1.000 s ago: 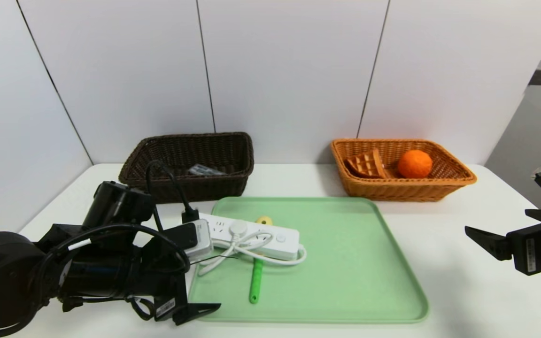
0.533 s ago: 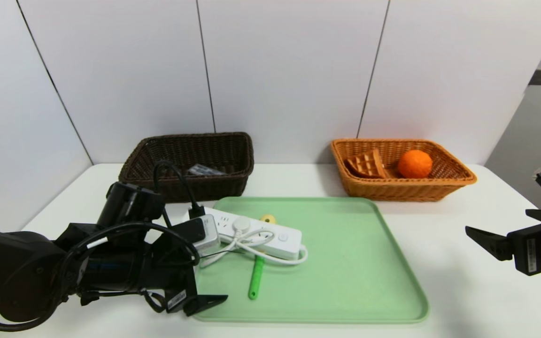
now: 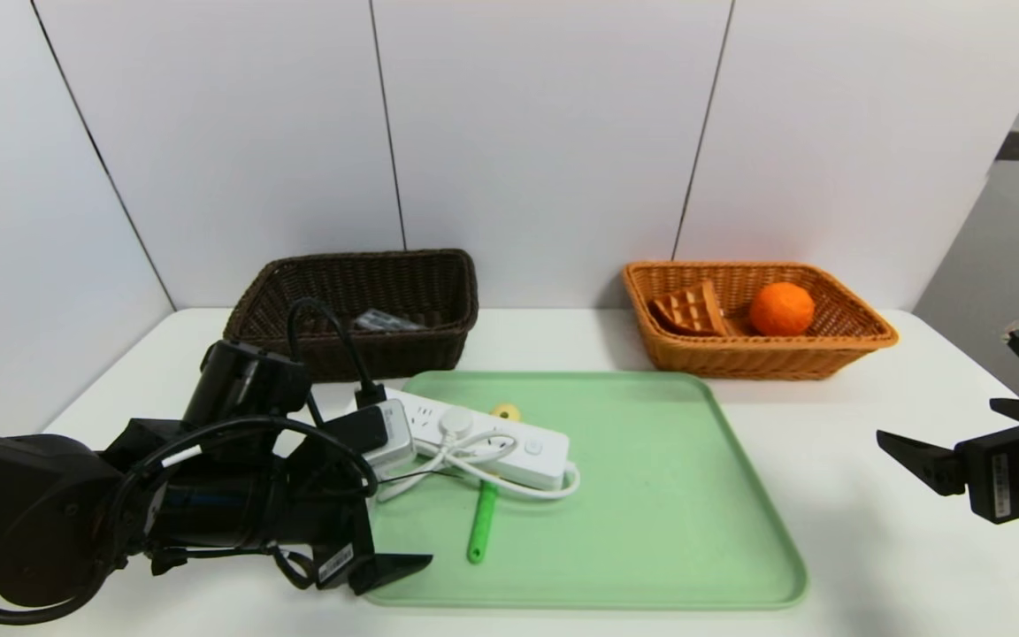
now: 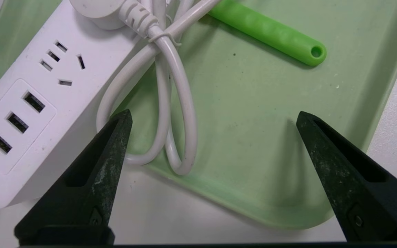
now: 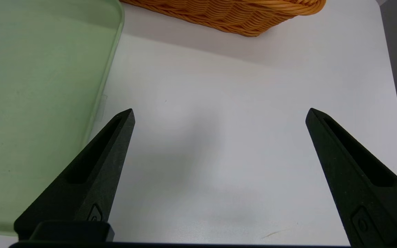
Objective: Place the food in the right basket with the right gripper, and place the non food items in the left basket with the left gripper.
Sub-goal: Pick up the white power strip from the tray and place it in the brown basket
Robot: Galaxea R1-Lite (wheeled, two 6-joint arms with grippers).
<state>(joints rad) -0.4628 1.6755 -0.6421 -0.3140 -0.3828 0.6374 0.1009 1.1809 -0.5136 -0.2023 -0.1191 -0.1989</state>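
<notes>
A white power strip [image 3: 509, 442] with a bundled cord lies on the left part of the green tray [image 3: 651, 495], across a green-handled tool [image 3: 479, 522] with a yellow head. My left gripper [image 3: 403, 500] hangs open over the tray's near left corner. In the left wrist view, one fingertip of the left gripper [image 4: 214, 115] stands beside the power strip [image 4: 47, 86] and its cord loop. The tool's handle [image 4: 267, 32] lies farther off. My right gripper [image 3: 938, 420] hovers open and empty over the bare table right of the tray.
The dark brown left basket [image 3: 359, 354] at the back holds a small grey item [image 3: 381, 320]. The orange right basket [image 3: 757, 358] holds an orange [image 3: 781, 308] and a waffle [image 3: 689, 310]. The right gripper [image 5: 219, 112] is between the tray edge [image 5: 110, 69] and the table's right edge.
My left arm has moved slightly right and forward at the tray's near left corner, then stopped. The power strip seems to have shifted slightly right. The right arm has barely moved.
</notes>
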